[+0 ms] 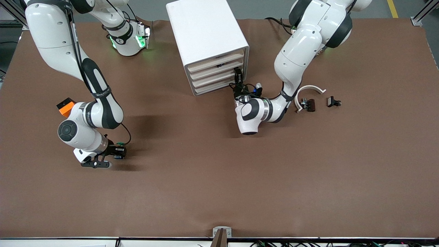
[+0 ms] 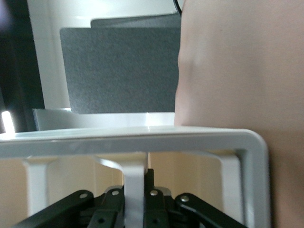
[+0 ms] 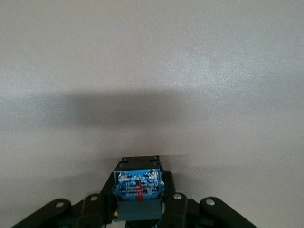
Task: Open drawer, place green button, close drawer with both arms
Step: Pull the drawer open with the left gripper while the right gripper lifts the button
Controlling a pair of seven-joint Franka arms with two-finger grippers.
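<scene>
Right gripper point(image 3: 137, 209) clamps the button point(image 3: 138, 183); left gripper point(image 1: 237, 79) (bent low) grips the drawer point(image 1: 216, 81) handle.

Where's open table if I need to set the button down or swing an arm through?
The brown table is bare from the cabinet down to the front camera's edge, between the right gripper, shut on the button, and the left gripper. Crowded: beside the white arc and the small black parts.

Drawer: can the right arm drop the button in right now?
Probably not yet. The drawer looks shut, with the left gripper at its front. The right gripper holds the button low over the table, toward the right arm's end.
</scene>
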